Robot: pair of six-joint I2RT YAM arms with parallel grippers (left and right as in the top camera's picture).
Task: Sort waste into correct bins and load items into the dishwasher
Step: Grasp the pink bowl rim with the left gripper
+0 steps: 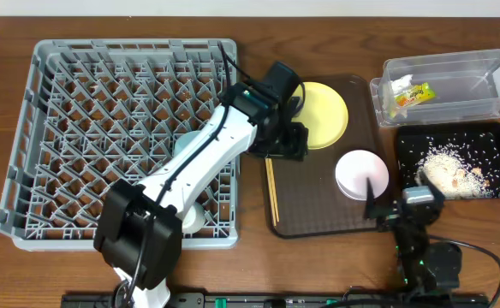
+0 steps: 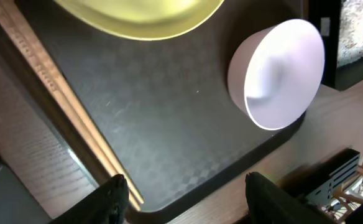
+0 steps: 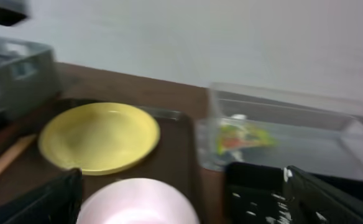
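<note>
Left gripper (image 2: 188,199): fingers spread wide with nothing between them, hanging over the near-left part of the big brown serving tray (image 2: 169,124), just beside the sticks.
Right gripper (image 3: 181,180): fingers also apart and empty, low at the front edge of the table and facing the tray and the bins.
Thin wooden chopsticks (image 2: 63,106): lying side by side along the brown tray's left edge, flat, not touched by anything.
Round yellow plate (image 1: 323,114): sitting at the far end of the brown tray, partly under the left arm's wrist in the overhead view.
White bowl (image 1: 361,174): on the tray's right side, near the plate but apart from it.
Clear rectangular plastic tub (image 1: 455,85): far right, with the green-and-yellow snack wrapper (image 1: 408,96) inside at its left end.
Shallow black rectangular tray (image 1: 491,129): right in front of the tub, with a heap of rice in it and loose whitish rice grains (image 1: 481,150) scattered around.
Large grey plastic dish rack (image 1: 122,137): fills the left half of the table. There's a pale round thing in its near corner under the arm, can't tell what it is.
</note>
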